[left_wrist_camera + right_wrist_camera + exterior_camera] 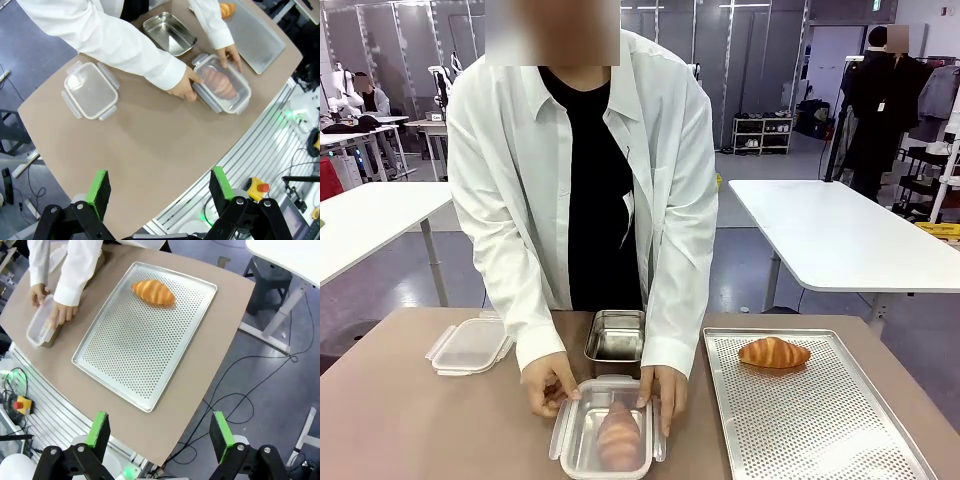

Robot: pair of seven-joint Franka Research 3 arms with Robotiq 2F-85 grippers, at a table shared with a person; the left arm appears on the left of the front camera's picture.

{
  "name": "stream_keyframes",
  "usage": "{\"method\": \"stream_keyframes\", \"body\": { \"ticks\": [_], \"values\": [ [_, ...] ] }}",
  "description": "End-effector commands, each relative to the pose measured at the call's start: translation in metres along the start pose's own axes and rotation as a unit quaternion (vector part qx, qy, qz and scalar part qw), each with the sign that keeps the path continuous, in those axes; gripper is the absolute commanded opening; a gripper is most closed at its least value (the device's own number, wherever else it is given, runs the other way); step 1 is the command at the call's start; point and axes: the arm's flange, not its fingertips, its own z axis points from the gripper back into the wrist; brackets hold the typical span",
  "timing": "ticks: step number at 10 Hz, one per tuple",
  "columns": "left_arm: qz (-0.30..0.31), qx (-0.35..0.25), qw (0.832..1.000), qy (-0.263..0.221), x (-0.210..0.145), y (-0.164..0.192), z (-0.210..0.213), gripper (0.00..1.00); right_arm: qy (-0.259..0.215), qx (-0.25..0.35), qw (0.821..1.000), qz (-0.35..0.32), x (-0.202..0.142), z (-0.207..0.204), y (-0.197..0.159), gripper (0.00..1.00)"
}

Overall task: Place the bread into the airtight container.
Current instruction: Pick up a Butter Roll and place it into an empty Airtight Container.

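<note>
On the left wrist view, the left tool (160, 189) hangs high above the brown tabletop (410, 420) with its green-padded fingers spread wide and nothing between them. At the tabletop's left side lies a spare clear plastic lid (470, 345) with latch flaps at its edges, well apart from the other things. Nearer the middle, at the far edge just in front of the person in a white shirt, stands an empty steel container (616, 342). Just in front of it, toward the robot's side, sits the airtight container (578, 450), a steel box with a clear lid lying over it. The bread (620, 437), a pale brown loaf, lies lengthwise inside and shows through the lid. The person reaches across with both arms: one hand (548, 382) rests on the container's far left corner, the other hand (662, 392) on its far right corner, fingers touching the lid's rim. To the right, just beside the container but not touching it, lies a large perforated metal tray (820, 430). A golden croissant (774, 352) sits alone near the tray's far end. On the right wrist view, the right tool (159, 432) hovers high over the tray's near corner, its fingers likewise spread wide and holding nothing
</note>
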Motion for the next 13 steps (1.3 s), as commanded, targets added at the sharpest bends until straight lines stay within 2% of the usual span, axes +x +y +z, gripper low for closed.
{"method": "stream_keyframes", "body": {
  "ticks": [1, 13],
  "values": [
    [-0.009, -0.004, 1.000, 0.000, 0.0002, 0.0007, 0.0008, 1.00, -0.002, 0.007, 1.000, -0.001, 0.0019, 0.0009, -0.0010, 1.00],
    [-0.009, -0.004, 1.000, 0.000, 0.0002, 0.0007, 0.0008, 1.00, -0.002, 0.007, 1.000, -0.001, 0.0019, 0.0009, -0.0010, 1.00]
  ]
}}
